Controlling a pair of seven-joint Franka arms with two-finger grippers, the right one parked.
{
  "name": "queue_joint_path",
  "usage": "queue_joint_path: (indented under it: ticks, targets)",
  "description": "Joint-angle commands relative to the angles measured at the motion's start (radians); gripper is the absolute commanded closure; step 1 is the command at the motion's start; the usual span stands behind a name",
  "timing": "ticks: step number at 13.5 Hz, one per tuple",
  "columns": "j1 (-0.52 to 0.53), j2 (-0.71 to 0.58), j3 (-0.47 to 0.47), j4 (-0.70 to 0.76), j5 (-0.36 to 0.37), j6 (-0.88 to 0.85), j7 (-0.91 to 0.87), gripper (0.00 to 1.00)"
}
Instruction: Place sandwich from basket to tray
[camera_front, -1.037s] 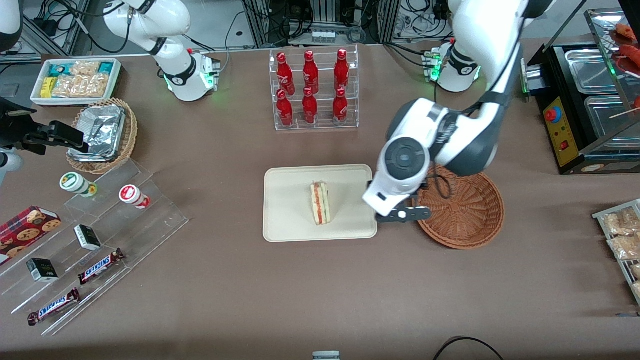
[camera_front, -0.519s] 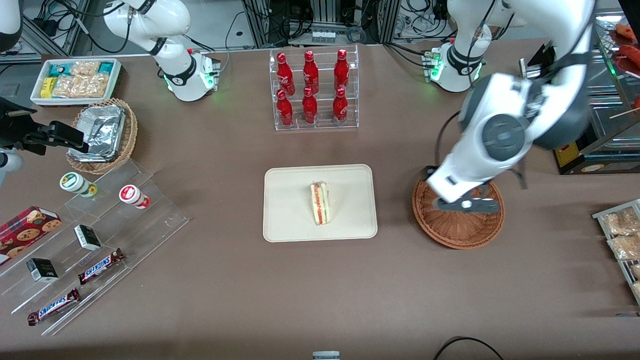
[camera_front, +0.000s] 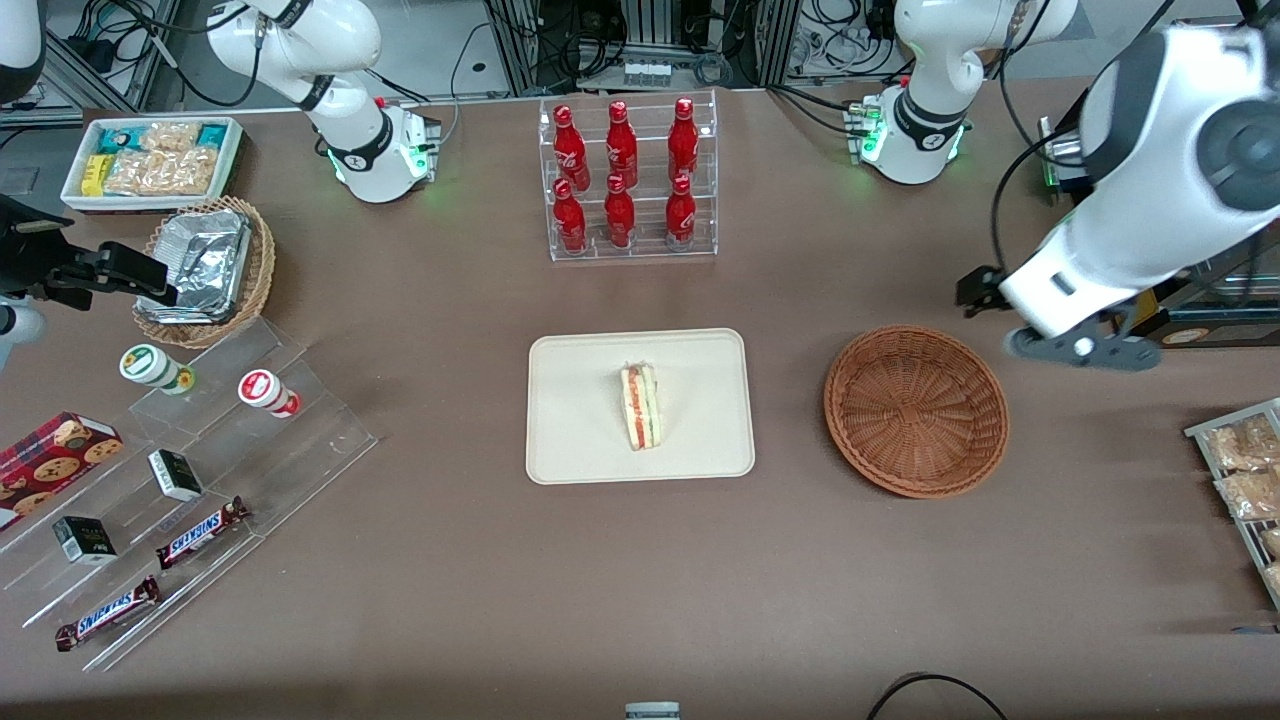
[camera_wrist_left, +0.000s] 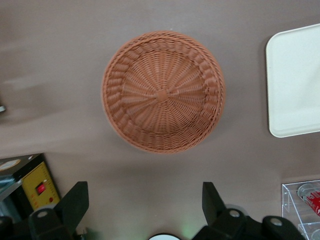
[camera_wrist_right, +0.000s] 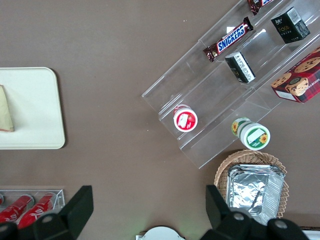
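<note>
Sitting on the tray, the sandwich rests on its side near the middle, striped filling edge facing up. Beside the tray, toward the working arm's end of the worktop, the basket has nothing in it. Farther from the front camera than the basket, the gripper hangs above bare worktop, jaws spread wide with nothing between them.
</note>
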Motion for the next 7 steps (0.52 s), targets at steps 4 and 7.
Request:
queue_joint_path:
  ticks: [4,7]
  targets:
    - [0.049,-0.067,0.045,0.055,-0.009,-0.069,0.017,0.0]
    - [0.049,-0.066,0.067,0.061,-0.011,-0.066,0.019,0.0]
